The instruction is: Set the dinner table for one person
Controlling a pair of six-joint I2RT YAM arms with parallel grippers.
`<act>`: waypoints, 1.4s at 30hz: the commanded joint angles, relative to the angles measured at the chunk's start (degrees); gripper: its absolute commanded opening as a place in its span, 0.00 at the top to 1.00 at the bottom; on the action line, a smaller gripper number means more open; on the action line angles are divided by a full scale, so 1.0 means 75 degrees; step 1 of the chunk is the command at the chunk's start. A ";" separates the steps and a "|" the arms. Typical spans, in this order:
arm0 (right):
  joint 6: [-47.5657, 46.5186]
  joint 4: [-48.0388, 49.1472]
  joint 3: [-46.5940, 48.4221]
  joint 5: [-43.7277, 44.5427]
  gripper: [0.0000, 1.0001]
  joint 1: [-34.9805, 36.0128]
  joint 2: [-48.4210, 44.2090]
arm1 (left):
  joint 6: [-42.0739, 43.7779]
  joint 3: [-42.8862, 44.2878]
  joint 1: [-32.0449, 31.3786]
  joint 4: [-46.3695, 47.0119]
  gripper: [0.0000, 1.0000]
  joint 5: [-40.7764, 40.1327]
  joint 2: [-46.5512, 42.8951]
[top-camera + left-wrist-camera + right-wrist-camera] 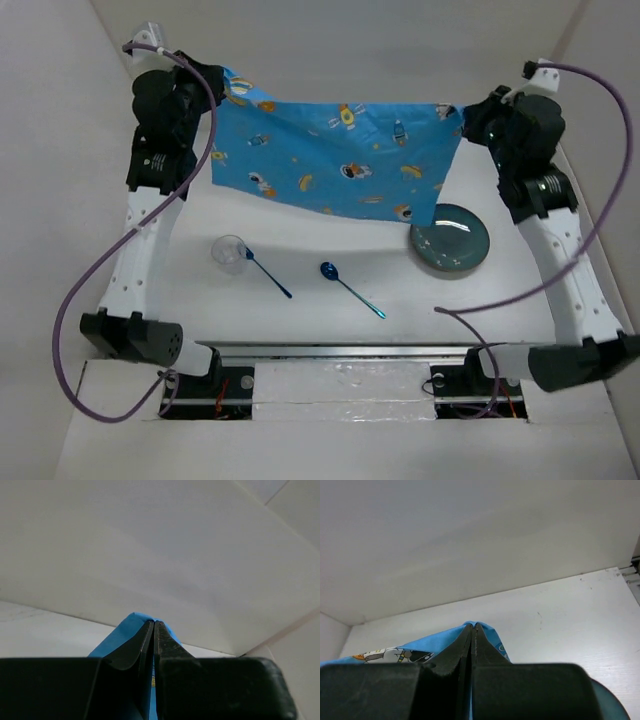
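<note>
Table (300,310): flat, smooth, matte white top, spanning the whole work area under both arms.

Placemat (340,155): thin blue cloth, rectangular, printed with small orange-and-white cartoon figures. It is held up in the air above the far half of the table, and its near-right corner reaches the plate's far-left rim.

Left pincer (153,622): clenched on the placemat's far-left corner, with blue fabric pinched between the black fingers.

Right pincer (472,625): clenched on the far-right corner in the same way.

Plate (450,238): round, glossy, dark teal, at the right.

Cup (230,253): clear, small, near-left of centre.

Left spoon (268,272): shiny blue, its bowl at the cup.

Right spoon (350,288): shiny blue, slender handle, lying diagonally near the middle.
</note>
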 commanded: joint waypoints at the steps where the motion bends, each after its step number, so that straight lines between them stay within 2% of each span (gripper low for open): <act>1: -0.0202 -0.0064 0.0762 -0.1208 1.00 -0.0446 0.1288 | 0.0297 0.0352 0.0004 -0.0074 1.00 -0.0347 0.0986; 2: -0.0202 -0.0088 0.1055 -0.1407 1.00 -0.0529 0.1607 | 0.0344 0.0736 0.0132 -0.0179 1.00 -0.0348 0.1210; 3: -0.0202 -0.0239 0.2091 -0.1722 1.00 -0.0645 0.2562 | 0.0054 0.1262 0.0667 -0.0331 1.00 0.0592 0.1920; 4: -0.0190 -0.0426 0.2948 -0.1957 1.00 -0.0751 0.2908 | -0.0273 0.1418 0.0846 -0.0297 1.00 0.1216 0.2136; 5: -0.0190 -0.0428 0.2956 -0.1959 1.00 -0.0752 0.2911 | -0.0277 0.1419 0.0999 -0.0297 1.00 0.1223 0.2370; 6: -0.0167 -0.0532 0.3444 -0.2052 1.00 -0.0833 0.3572 | -0.0358 0.1930 0.1105 -0.0367 1.00 0.1420 0.2616; 7: -0.0144 -0.0835 0.4423 -0.2216 1.00 -0.0834 0.3927 | -0.0359 0.2318 0.1106 -0.0704 1.00 0.1561 0.2851; 9: -0.0109 -0.1130 0.5366 -0.2404 1.00 -0.0916 0.4827 | -0.0265 0.3416 0.1176 -0.0987 1.00 0.1562 0.3461; 11: -0.0027 -0.1470 0.6466 -0.2662 1.00 -0.0986 0.5230 | -0.0404 0.3948 0.1292 -0.1211 1.00 0.1819 0.3812; 13: 0.0009 -0.1402 0.6508 -0.2826 1.00 -0.0986 0.5302 | -0.0569 0.3963 0.1433 -0.1072 1.00 0.2205 0.3780; 14: -0.0003 -0.1238 0.6264 -0.2861 1.00 -0.0986 0.5128 | -0.0570 0.3754 0.1434 -0.0931 1.00 0.2219 0.3559; 17: -0.0085 0.0248 0.3317 -0.2628 1.00 -0.0916 0.3806 | -0.0534 0.1625 0.1434 0.0308 1.00 0.2230 0.2624; 18: -0.0085 0.0693 0.1591 -0.2569 1.00 -0.0916 0.3454 | -0.0546 0.0331 0.1434 0.0684 1.00 0.2242 0.2422; 20: 0.0078 0.1912 -0.0001 -0.2674 1.00 -0.0916 0.2681 | -0.0569 -0.0744 0.1434 0.1377 1.00 0.2289 0.2047; 21: 0.0114 0.2194 -0.0623 -0.2686 1.00 -0.0916 0.2549 | -0.0604 -0.1677 0.1434 0.1541 1.00 0.2335 0.1975; 22: 0.0172 0.2452 -0.1627 -0.2721 1.00 -0.0916 0.2490 | -0.0616 -0.2092 0.1434 0.1902 1.00 0.2313 0.1940; 25: 0.0208 0.3145 -0.2735 -0.2873 1.00 -0.0916 0.2851 | -0.0780 -0.3336 0.1434 0.2291 1.00 0.2428 0.2044; 30: 0.0149 0.2877 -0.2833 -0.3096 1.00 -0.0916 0.3999 | -0.0839 -0.4111 0.1516 0.2293 1.00 0.2711 0.2560; 40: -0.0038 0.2221 -0.3101 -0.2698 1.00 -0.1057 0.4153 | -0.0148 -0.3761 0.1516 0.0304 1.00 0.1634 0.3392; 42: -0.0050 0.2244 -0.3195 -0.2744 1.00 -0.1139 0.4083 | -0.0054 -0.3795 0.1516 0.0207 1.00 0.1586 0.3416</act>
